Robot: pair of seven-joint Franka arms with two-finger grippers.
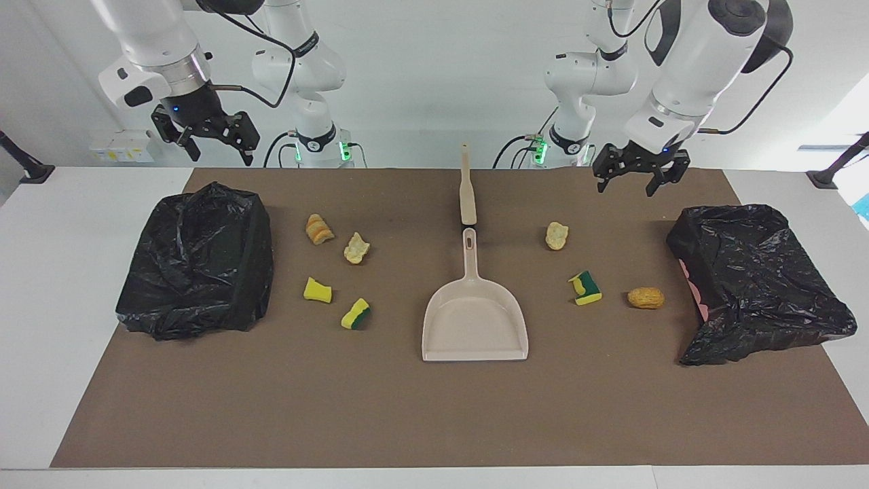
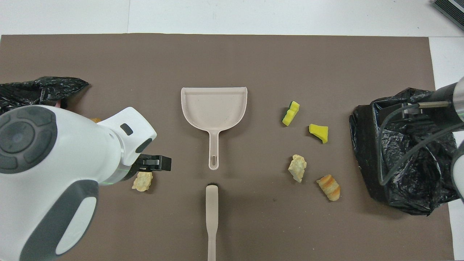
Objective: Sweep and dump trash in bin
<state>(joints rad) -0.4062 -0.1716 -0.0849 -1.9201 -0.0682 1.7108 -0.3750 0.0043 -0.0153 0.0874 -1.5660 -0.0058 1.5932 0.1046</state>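
Facing view — trash [image 1: 354, 247] beside dustpan [image 1: 474, 322]

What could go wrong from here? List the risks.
1. The dustpan and brush lie nearly end to end; grabbing one could knock the other askew.
2. The scraps sit in two clusters either side of the dustpan, such as the sponge piece and the bread lump; a sweep may scatter them.
3. The bin under its black bag looks slumped, so dumped trash might miss its mouth.
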